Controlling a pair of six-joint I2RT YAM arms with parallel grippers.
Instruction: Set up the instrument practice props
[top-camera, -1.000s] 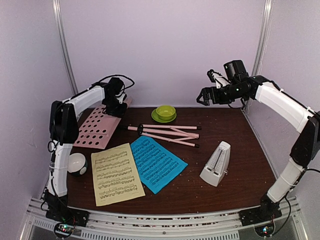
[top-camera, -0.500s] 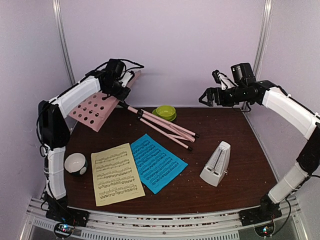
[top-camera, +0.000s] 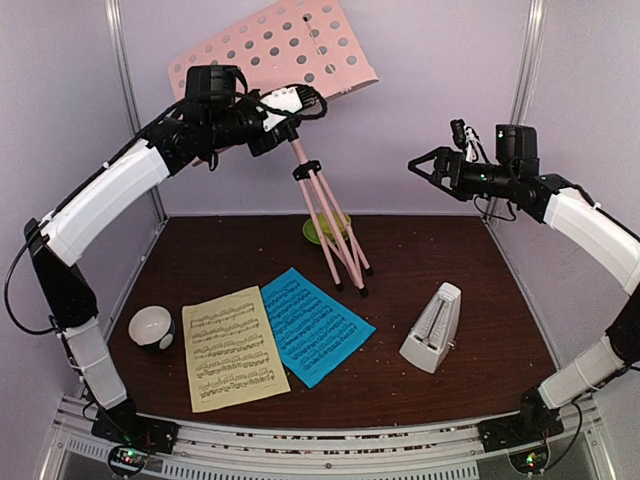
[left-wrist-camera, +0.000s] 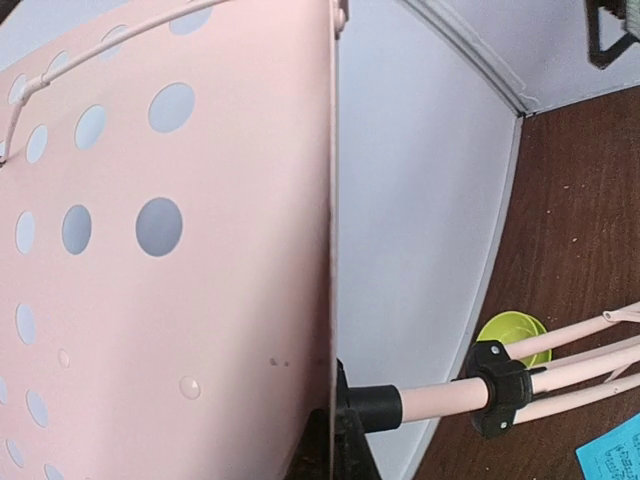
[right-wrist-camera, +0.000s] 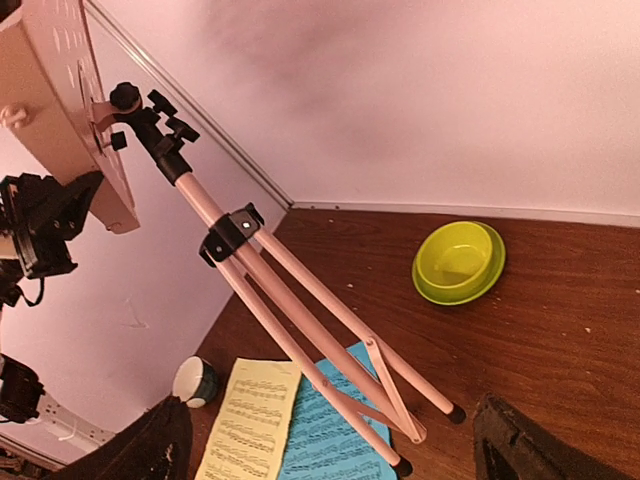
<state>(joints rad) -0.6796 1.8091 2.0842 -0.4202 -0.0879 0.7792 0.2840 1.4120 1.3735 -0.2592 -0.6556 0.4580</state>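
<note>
**A:** What does the overhead camera give?

**B:** The left gripper (top-camera: 288, 103) is closed tight on the pink music stand (top-camera: 285, 50), a hole-punched metal desk on thin tripod legs, pinching it at the desk's lower edge. The stand leans, with its desk up in the air and its feet on the dark wooden table (top-camera: 470, 250). The right gripper (top-camera: 420, 165) hangs well right of the stand, spread wide and empty.

**A:** And the rest?

**B:** A blue sheet-music page (top-camera: 315, 325) lies just in front of the stand's feet. A pale-yellow paper page (top-camera: 232, 348) lies front-left of them, and the two pages' edges meet. The white pyramid metronome (top-camera: 432, 328) with its clear cover stands front-right of the feet, apart from them. A green bowl on a saucer (top-camera: 313, 232) sits behind the legs, and a small white-and-black cup (top-camera: 152, 327) is well to their left.

**A:** Left wrist camera?

**B:** The desk fills the left of the view. The pole and black collar (left-wrist-camera: 497, 388) run rightward, with the bowl beyond. The grip itself is hidden there.

**A:** Right wrist?

**B:** Two dark fingers (right-wrist-camera: 150, 445) show in the bottom corners, far apart, with nothing between them. The stand leans ahead, well clear of them.
</note>
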